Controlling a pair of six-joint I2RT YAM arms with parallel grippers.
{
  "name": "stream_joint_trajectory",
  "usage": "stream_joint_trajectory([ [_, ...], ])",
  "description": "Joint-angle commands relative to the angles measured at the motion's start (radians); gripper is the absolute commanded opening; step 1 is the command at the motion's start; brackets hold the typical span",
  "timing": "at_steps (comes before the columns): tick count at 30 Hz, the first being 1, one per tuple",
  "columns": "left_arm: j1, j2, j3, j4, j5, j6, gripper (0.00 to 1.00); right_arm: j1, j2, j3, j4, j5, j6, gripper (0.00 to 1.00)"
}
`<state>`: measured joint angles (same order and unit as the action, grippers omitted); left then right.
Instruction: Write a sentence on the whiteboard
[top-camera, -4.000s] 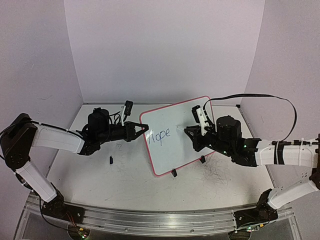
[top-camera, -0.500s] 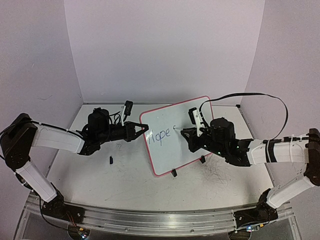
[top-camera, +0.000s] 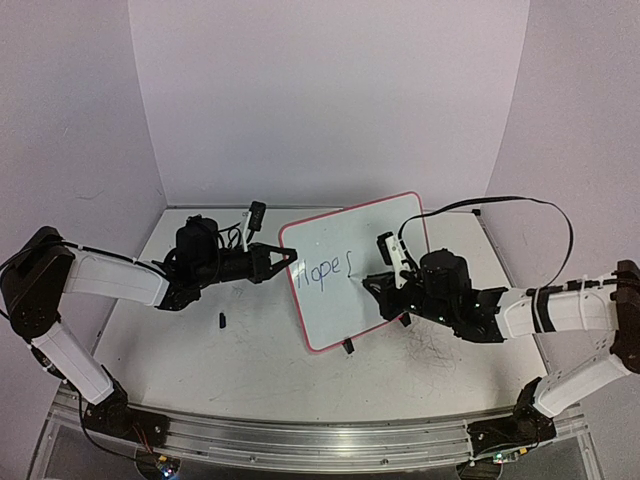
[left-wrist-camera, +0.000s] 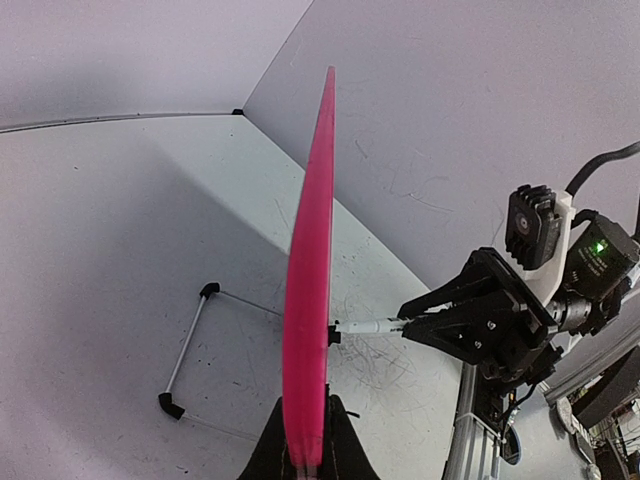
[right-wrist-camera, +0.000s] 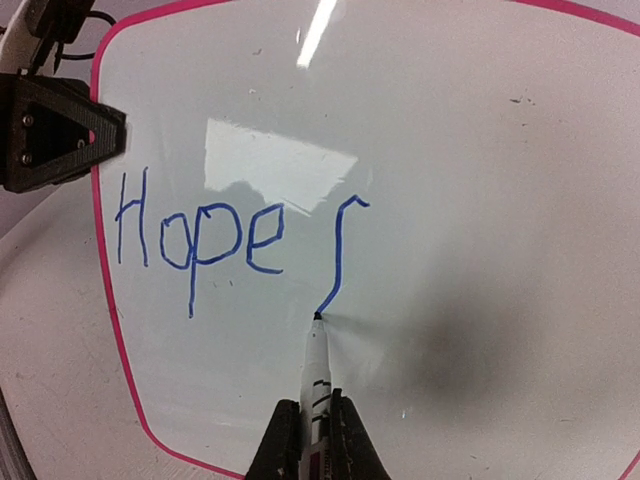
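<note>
The left fingers are closed on the rim of the whiteboard. The right fingers grip a marker, its tip touching the whiteboard just after "Hope" of the sentence.

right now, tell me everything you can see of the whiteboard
The whiteboard is a small white rectangle with rounded corners and a thin red-pink rim, its face glossy with light glare. It stands nearly upright on the table, small black feet at its lower edge. Blue handwriting reads "Hope", then one curved stroke of a next letter. The left arm's jaws are shut on its left edge; the marker held in the right arm's jaws touches its face at that stroke's foot.
</note>
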<state>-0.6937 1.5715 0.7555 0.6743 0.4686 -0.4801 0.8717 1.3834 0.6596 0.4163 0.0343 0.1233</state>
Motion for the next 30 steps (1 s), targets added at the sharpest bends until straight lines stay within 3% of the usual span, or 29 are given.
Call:
stream_joint_trajectory([
  [1,0.002,-0.017,-0.01,-0.005,-0.038,0.079,0.0,0.011,-0.011,-0.001,-0.023,-0.026,0.017,0.0],
  [9,0.002,-0.022,-0.013,-0.007,-0.042,0.079,0.0,-0.014,-0.102,0.029,0.006,-0.018,0.018,0.0],
  [30,0.002,-0.019,-0.009,-0.011,-0.037,0.08,0.0,-0.023,0.012,0.106,0.045,-0.02,-0.023,0.0],
])
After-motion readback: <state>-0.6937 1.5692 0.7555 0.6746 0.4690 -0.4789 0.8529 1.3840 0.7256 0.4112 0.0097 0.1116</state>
